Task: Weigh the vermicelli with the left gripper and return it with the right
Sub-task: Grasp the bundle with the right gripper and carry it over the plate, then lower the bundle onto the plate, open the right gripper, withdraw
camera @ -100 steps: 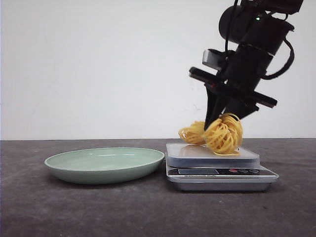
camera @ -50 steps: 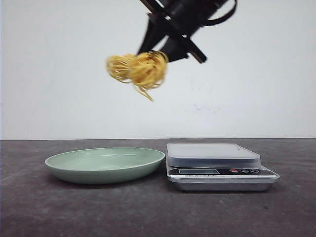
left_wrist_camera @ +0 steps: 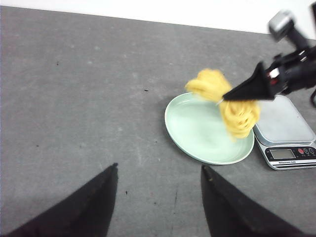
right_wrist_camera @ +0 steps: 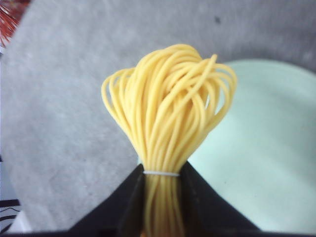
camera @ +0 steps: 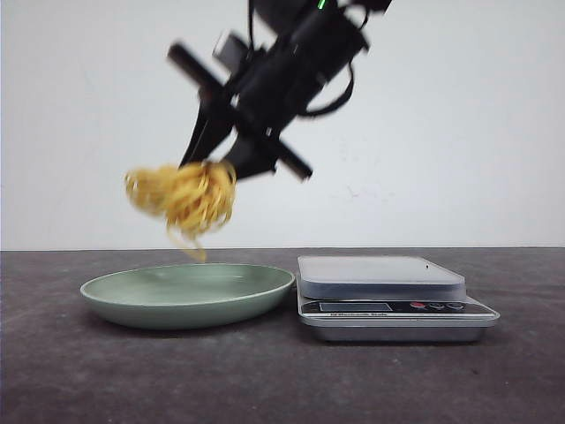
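Clamping the vermicelli (camera: 184, 196) above the green plate (camera: 187, 296), the right pincer (camera: 210, 164) hangs mid-air.

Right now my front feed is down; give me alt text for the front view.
The right gripper holds the vermicelli in the air above the pale green plate. Right of the plate sits a kitchen scale with a bare platform, on a dark table.

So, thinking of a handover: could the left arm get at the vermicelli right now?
Probably not cleanly: the right gripper is clamped on the vermicelli in mid-air above the plate; the open left gripper sits higher and apart.
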